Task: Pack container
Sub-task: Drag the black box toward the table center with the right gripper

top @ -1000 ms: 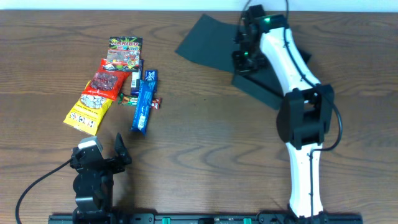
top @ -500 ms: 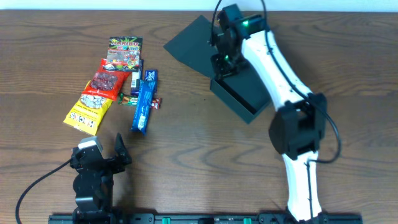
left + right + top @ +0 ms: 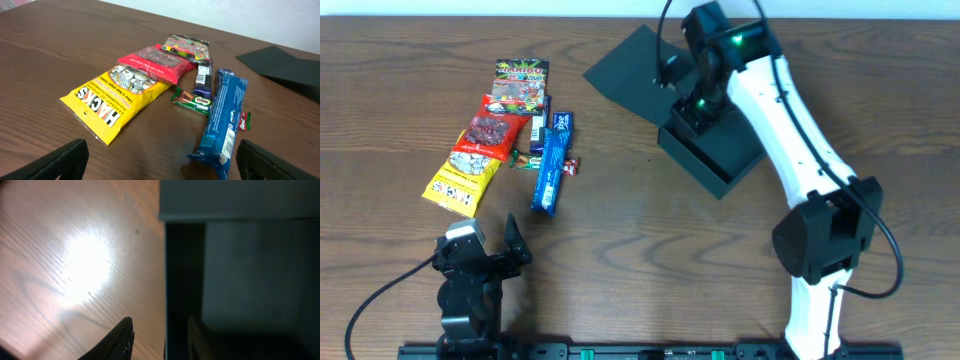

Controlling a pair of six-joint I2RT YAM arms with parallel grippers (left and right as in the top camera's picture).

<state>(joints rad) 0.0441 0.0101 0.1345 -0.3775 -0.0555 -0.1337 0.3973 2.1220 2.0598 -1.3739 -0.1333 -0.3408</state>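
- Right gripper (image 3: 686, 116): I see it held above the container (image 3: 720, 168), at the box's wall nearest the lid
- Right gripper, wrist view (image 3: 160, 332): its fingers (image 3: 126, 330) stand a little apart and are well above that wall, one over the wood outside, the other over the box; a gap shows between them, so I read nothing as gripped
- Container: a dark, matte, open box directly beneath the right gripper, resting on the table (image 3: 640, 260); what shows of its inside in the wrist view is bare and dark
- Lid flap (image 3: 630, 68): folded back flat on the wood, on the side of the right gripper away from the box body
- Left gripper (image 3: 488, 240): I see it low over the table, well apart from the container, its jaws spread wide and holding nothing
- Left gripper, wrist view (image 3: 167, 162): the snacks lie just ahead of it, none between the fingers
- Yellow Hacks bag (image 3: 112, 97): ahead, toward one finger
- Blue packet (image 3: 222, 122): ahead, toward the other finger, lying lengthwise
- Milo bar (image 3: 192, 100): between those two
- Red bag (image 3: 155, 62) and green packet (image 3: 187, 47): farther ahead, overlapping
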